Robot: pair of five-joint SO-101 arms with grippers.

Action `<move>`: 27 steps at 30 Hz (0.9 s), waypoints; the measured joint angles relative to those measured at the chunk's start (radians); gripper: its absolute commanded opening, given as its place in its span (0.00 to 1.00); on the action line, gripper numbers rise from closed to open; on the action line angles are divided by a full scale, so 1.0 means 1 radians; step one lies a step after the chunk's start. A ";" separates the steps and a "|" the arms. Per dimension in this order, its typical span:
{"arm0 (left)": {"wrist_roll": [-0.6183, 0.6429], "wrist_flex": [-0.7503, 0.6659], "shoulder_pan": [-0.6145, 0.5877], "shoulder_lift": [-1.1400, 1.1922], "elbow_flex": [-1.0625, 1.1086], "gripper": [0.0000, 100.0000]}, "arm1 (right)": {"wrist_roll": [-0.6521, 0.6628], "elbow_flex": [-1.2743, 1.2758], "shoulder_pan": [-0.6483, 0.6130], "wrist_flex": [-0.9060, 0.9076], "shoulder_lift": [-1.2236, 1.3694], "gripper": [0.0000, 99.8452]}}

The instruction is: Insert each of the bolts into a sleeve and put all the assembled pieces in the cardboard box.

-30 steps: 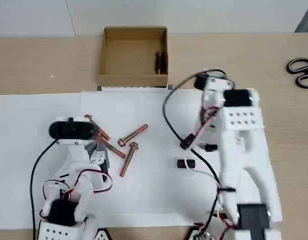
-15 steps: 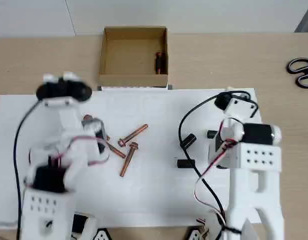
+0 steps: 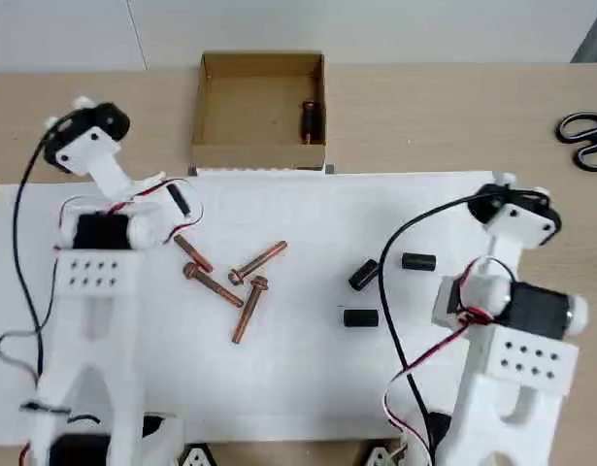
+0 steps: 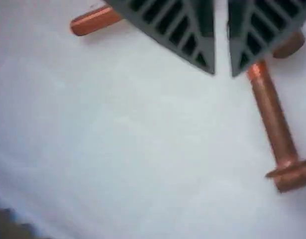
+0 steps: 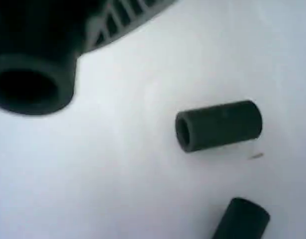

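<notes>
The cardboard box (image 3: 207, 107) stands at the back with one bolt in a sleeve (image 3: 309, 121) inside. Several copper bolts (image 3: 258, 262) lie loose on the white sheet left of centre. Three black sleeves (image 3: 360, 317) lie right of centre. My left gripper (image 3: 179, 201) hangs just behind the bolts. Its fingers stand nearly together with nothing between them (image 4: 222, 73), just over the tip of a bolt (image 4: 273, 124). My right gripper (image 5: 53, 55) is shut on a black sleeve (image 5: 31, 87), above two lying sleeves (image 5: 220, 124).
Scissors (image 3: 584, 138) lie on the table at the far right. The white sheet (image 3: 308, 388) covers the work area. Black cables (image 3: 400, 320) loop from the right arm over the sheet near the sleeves.
The left arm rose off the bolts and swung back to the left. The right arm drew away from near the box to the front right, uncovering two sleeves.
</notes>
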 measured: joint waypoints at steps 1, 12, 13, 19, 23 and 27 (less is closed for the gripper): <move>0.020 -0.003 0.000 0.031 0.000 0.01 | 0.000 0.000 0.002 0.000 -0.008 0.00; 0.114 -0.034 -0.002 0.258 -0.046 0.01 | 0.000 0.008 0.005 0.000 -0.035 0.00; 0.124 -0.034 -0.002 0.279 -0.058 0.01 | 0.000 0.008 0.005 0.000 -0.035 0.00; 0.132 -0.034 -0.002 0.385 -0.121 0.09 | 0.000 0.008 0.005 0.000 -0.035 0.00; 0.132 -0.034 -0.002 0.411 -0.153 0.16 | 0.000 0.008 0.005 0.000 -0.035 0.00; 0.132 -0.034 -0.002 0.422 -0.167 0.16 | 0.000 0.008 0.005 0.000 -0.035 0.00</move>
